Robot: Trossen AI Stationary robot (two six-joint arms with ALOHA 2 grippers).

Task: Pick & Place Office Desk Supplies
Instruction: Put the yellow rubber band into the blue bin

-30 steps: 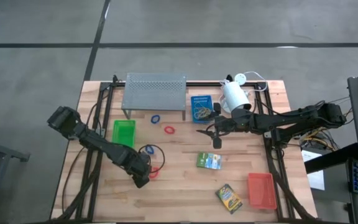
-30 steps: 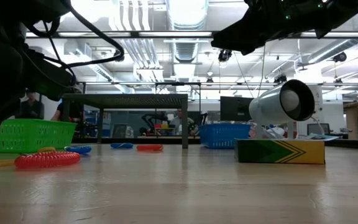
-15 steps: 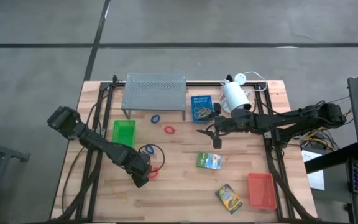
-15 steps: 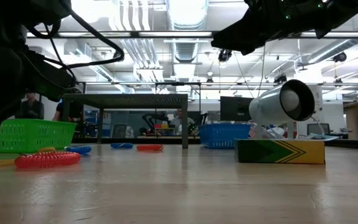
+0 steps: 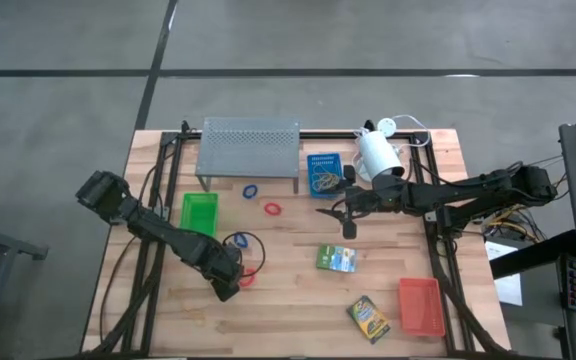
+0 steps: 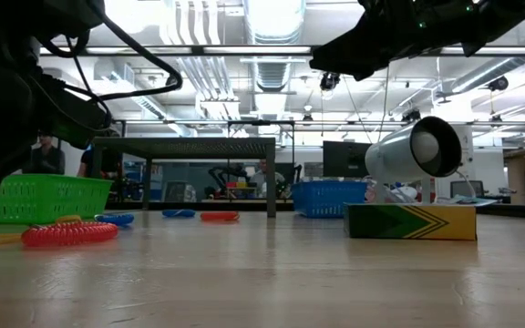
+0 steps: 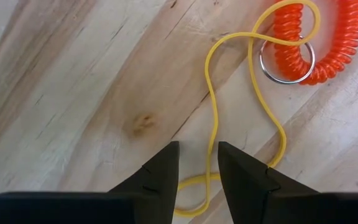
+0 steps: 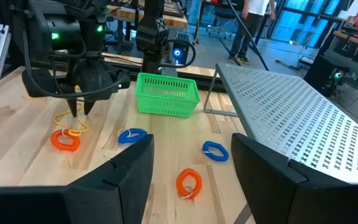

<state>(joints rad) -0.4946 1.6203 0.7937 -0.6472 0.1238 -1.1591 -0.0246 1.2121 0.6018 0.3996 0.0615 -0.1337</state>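
My left gripper (image 7: 197, 168) points straight down just above the table, beside the red coil loop (image 7: 316, 43). Its fingers are open by a narrow gap and stand on either side of a strand of the yellow rubber band (image 7: 213, 124), which lies flat on the wood and runs over the loop and the edge of its metal ring. I cannot tell whether a finger touches the band. My right gripper (image 5: 343, 212) hangs open and nearly level above the table's middle, with nothing between its fingers. Blue loops (image 5: 250, 190) and a red loop (image 5: 272, 209) lie on the table.
A green tray (image 5: 199, 212) stands left of centre, a blue tray (image 5: 324, 172) at the back and a red-orange tray (image 5: 420, 305) at the near right. Two card boxes (image 5: 336, 259) (image 5: 368, 318) lie toward the near right. The grey shelf (image 5: 248, 147) and white lamp (image 5: 378, 152) stand at the far edge.
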